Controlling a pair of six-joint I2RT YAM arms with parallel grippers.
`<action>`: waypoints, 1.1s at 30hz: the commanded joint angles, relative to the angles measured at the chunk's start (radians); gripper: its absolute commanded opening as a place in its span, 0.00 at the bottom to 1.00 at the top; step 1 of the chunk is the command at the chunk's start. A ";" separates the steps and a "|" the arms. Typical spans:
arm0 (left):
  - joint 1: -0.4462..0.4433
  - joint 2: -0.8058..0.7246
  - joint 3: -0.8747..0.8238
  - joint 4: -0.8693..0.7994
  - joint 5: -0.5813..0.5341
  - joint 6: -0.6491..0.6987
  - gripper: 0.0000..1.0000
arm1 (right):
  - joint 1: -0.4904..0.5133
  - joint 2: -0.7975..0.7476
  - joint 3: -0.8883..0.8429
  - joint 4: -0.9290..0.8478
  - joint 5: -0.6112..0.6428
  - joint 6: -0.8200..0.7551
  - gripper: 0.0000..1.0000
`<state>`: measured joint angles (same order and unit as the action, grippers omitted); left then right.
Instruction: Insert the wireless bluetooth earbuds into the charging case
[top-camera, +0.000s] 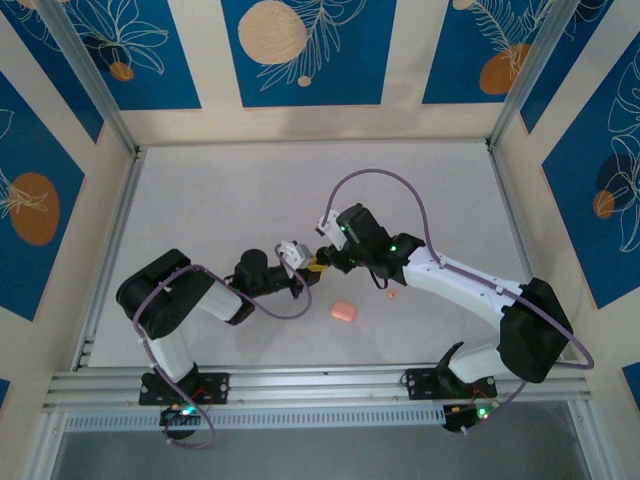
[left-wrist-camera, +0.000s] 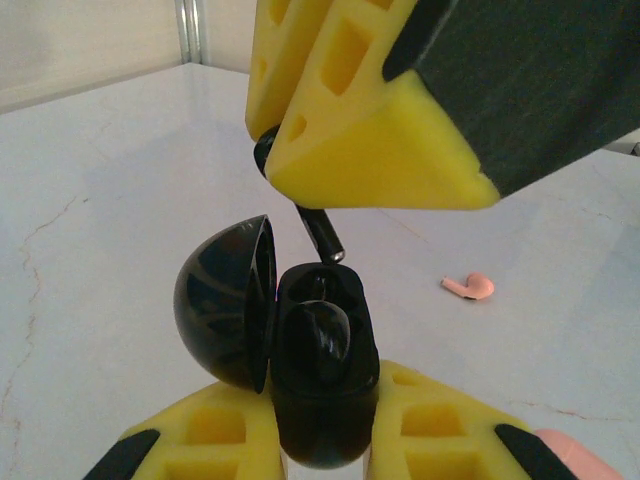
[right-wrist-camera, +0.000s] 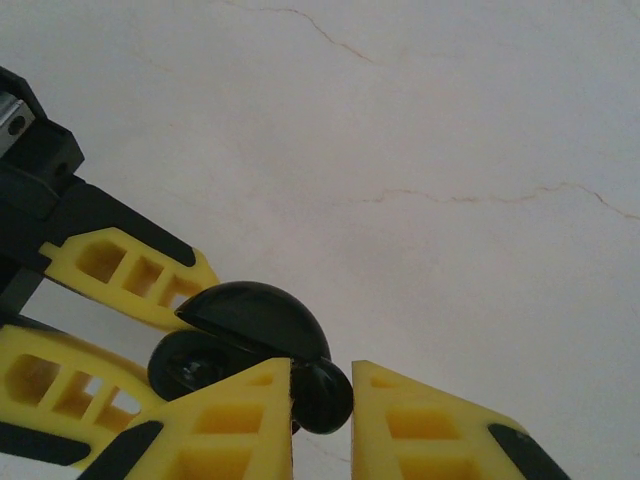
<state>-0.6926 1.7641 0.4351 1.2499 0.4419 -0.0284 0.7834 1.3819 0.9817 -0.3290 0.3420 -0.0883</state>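
Ok so counting from the near edge outward: two arms, two end effectors, one black charging case (left-wrist-camera: 325, 400), one black earbud (left-wrist-camera: 322, 235) I can call for sure, and two pink bits on the table (top-camera: 230, 190). Nearest loose thing in the top view is a pink lump (top-camera: 343, 311) lying a bit in front of where the arms meet, with a tiny pink speck (top-camera: 391, 293) off to its right, just beside the right arm. Just past that, the left end effector (top-camera: 300, 268) and right end effector (top-camera: 322, 262) sit nose to nose over the middle of the table, too small from up there to read what they hold. The wrist cams sort it out. The left wrist view has the left one clamped on the charging case, upright, with its lid (left-wrist-camera: 215, 310) swung open to the left. The right one's yellow fingers (left-wrist-camera: 380, 150) are directly above, pinching the earbud with its stem pointing down, tip right at the case's mouth (touching or not, can't tell). Something glossy black sits inside the case, and I can't tell if it's a second earbud. Farther back in that view the speck turns out to be a little pink comma shape. The right wrist view looks down on the bud end squeezed between the closed fingers, domed lid just beside it.
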 joint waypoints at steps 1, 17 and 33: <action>-0.011 -0.002 0.016 0.057 0.024 -0.022 0.18 | 0.009 -0.028 -0.014 0.025 0.018 -0.031 0.18; -0.011 -0.019 0.017 0.086 0.024 -0.034 0.18 | 0.022 -0.012 -0.017 0.025 0.017 -0.045 0.18; -0.010 -0.035 0.013 0.098 0.021 -0.034 0.18 | 0.027 -0.033 -0.033 -0.007 -0.072 0.001 0.18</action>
<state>-0.6926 1.7626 0.4351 1.2762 0.4435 -0.0540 0.8158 1.3628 0.9611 -0.3069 0.3176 -0.1127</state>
